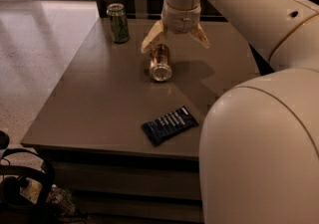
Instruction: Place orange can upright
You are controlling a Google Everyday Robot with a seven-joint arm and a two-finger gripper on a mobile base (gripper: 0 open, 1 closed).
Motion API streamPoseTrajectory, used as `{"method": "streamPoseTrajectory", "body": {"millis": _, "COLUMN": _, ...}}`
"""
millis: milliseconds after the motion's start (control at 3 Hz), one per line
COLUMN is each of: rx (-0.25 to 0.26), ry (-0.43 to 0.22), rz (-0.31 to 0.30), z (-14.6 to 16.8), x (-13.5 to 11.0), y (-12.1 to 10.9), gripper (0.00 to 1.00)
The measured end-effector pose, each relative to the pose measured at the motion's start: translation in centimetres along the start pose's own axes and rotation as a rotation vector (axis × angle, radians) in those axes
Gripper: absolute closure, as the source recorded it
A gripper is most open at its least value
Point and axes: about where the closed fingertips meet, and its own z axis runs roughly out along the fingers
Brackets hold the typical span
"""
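The orange can [160,62] lies on its side near the middle of the grey table [89,103], its shiny silver end facing the camera. My gripper [175,39] hangs just behind and above the can, open, with its two pale fingers [152,37] spread wide to the left and right. The left finger is close to the can's far end; the gripper holds nothing.
A green can [118,23] stands upright at the table's back left. A dark blue snack packet [169,125] lies near the front edge. My arm and body fill the right side of the view. Floor lies to the left, and a dark object sits at the bottom left.
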Motion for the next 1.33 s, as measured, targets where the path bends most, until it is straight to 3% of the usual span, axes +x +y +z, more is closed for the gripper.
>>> {"method": "streamPoseTrajectory", "body": {"millis": 1000, "rx": -0.069, "ry": 0.046, "rz": -0.01, "z": 2.8, "x": -0.6, "y": 1.0, "gripper": 0.01}}
{"method": "streamPoseTrajectory", "body": {"millis": 1333, "rx": -0.101, "ry": 0.063, "rz": -0.016, "z": 4.1, "x": -0.7, "y": 1.5, "gripper": 0.11}}
